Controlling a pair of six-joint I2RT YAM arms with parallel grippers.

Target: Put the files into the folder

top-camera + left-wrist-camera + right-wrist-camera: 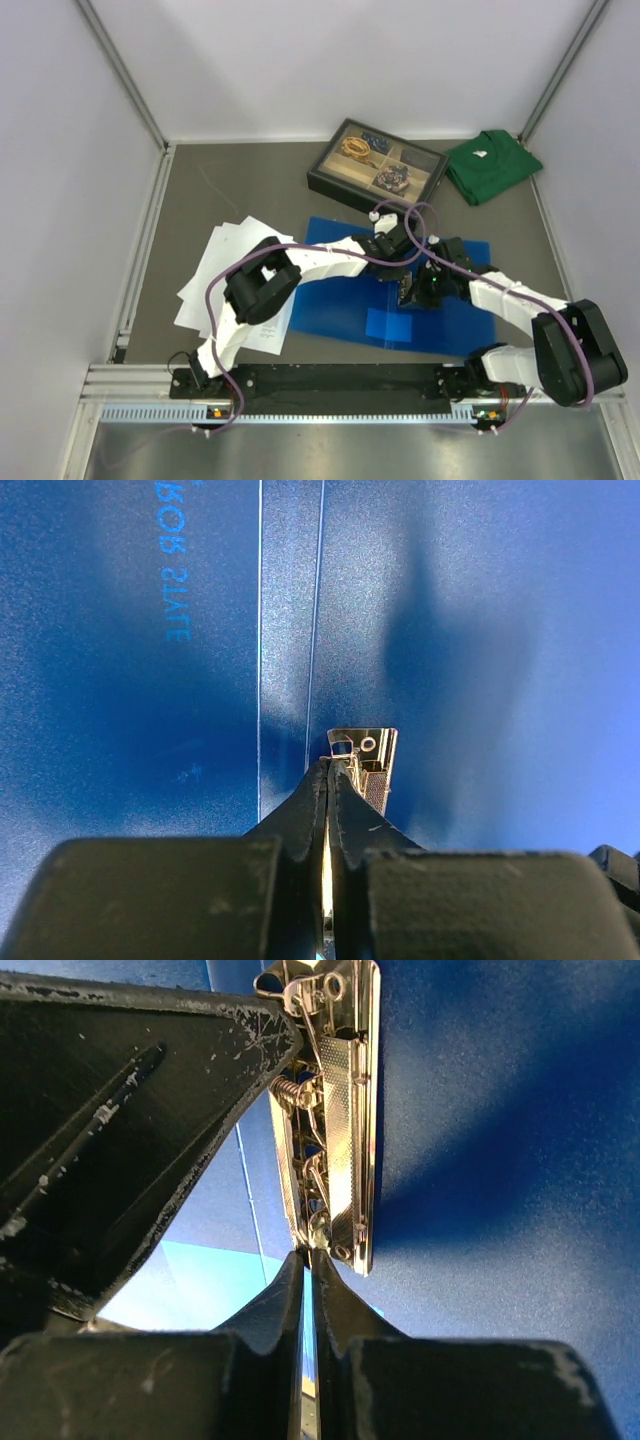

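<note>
The blue folder lies open on the table, with its lighter inner pocket near the front. A metal spring clip runs along its spine. My left gripper is shut on the clip's far end, seen in the left wrist view. My right gripper is shut at the clip's near end, seen in the right wrist view. The two grippers are close together over the folder's middle. The files lie in a loose white stack left of the folder, partly under the left arm.
A black-framed compartment tray stands behind the folder. A green folded shirt lies at the back right. White walls enclose the table on three sides. The left gripper's black finger fills the upper left of the right wrist view.
</note>
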